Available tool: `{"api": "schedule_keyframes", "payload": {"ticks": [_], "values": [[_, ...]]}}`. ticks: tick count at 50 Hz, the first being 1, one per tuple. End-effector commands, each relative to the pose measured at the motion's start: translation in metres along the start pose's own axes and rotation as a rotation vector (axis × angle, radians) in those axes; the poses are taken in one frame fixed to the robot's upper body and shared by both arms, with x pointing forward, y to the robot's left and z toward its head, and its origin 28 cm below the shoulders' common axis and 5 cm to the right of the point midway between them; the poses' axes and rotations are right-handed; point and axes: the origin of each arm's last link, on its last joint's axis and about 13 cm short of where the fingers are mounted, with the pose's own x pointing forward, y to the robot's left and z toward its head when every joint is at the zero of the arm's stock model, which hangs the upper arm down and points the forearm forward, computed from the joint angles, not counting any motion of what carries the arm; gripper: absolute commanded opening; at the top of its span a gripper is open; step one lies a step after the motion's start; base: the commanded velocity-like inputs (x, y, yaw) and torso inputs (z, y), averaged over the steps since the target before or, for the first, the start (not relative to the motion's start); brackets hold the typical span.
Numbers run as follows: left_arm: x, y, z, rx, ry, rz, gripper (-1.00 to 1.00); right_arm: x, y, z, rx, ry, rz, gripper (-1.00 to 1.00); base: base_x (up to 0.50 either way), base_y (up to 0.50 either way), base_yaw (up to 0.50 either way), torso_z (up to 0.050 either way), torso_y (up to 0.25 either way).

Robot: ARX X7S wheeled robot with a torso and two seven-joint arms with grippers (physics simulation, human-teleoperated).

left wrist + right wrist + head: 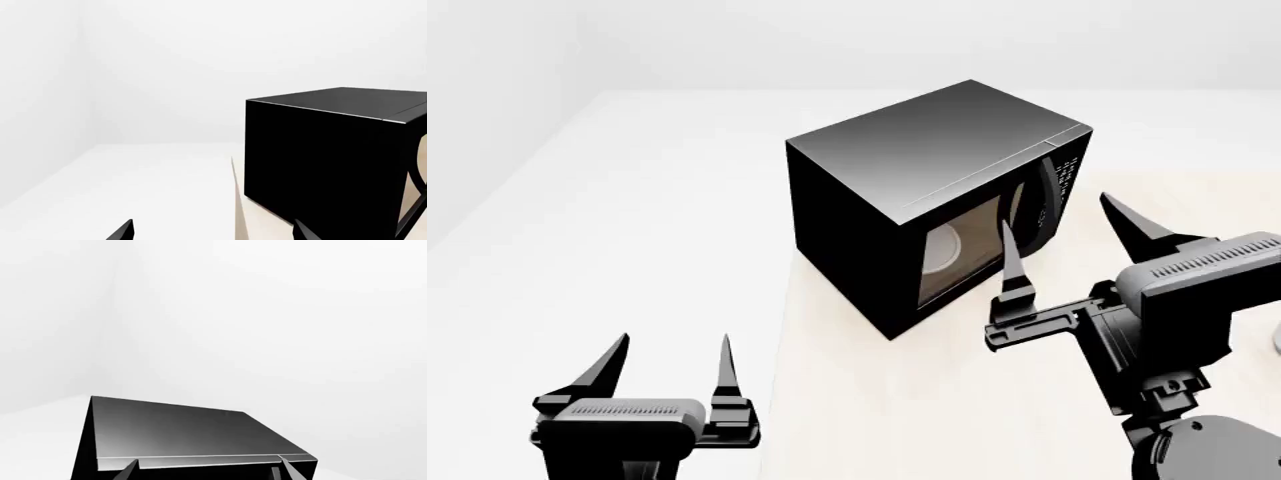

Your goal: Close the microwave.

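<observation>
Both tools stand spread and empty, the right tool [1068, 245] just in front of the microwave [934, 190] door [968, 250], which looks shut, the left tool [674, 368] well off it.

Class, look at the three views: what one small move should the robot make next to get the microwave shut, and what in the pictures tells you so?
Probably ease the right end effector forward against the microwave door. It is open, holds nothing, and sits just in front of the door, which looks nearly closed. The left end effector hangs further back, off to the microwave's side.
</observation>
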Motion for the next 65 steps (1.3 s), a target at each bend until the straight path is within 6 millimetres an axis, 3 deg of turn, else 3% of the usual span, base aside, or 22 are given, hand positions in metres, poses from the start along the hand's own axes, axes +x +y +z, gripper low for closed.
{"api": "schedule_keyframes", "payload": {"ticks": [1,39,47,65], "values": [[-0.001,0.001,0.004,-0.003,-0.010,0.002,1.00,-0.005,0.001,-0.001,0.054,-0.039,-0.034,1.00,0.00,0.00,0.00,0.000,0.000],[-0.006,0.003,0.014,-0.008,-0.048,0.009,1.00,-0.007,0.004,0.007,0.100,-0.102,0.019,1.00,0.00,0.00,0.00,0.000,0.000],[-0.008,0.005,0.020,-0.013,-0.067,0.015,1.00,-0.008,0.005,0.020,0.086,-0.201,0.047,1.00,0.00,0.00,0.00,0.000,0.000],[-0.014,0.007,0.032,-0.015,-0.107,0.026,1.00,-0.013,0.007,0.030,0.049,-0.302,0.073,1.00,0.00,0.00,0.00,0.000,0.000]]}}
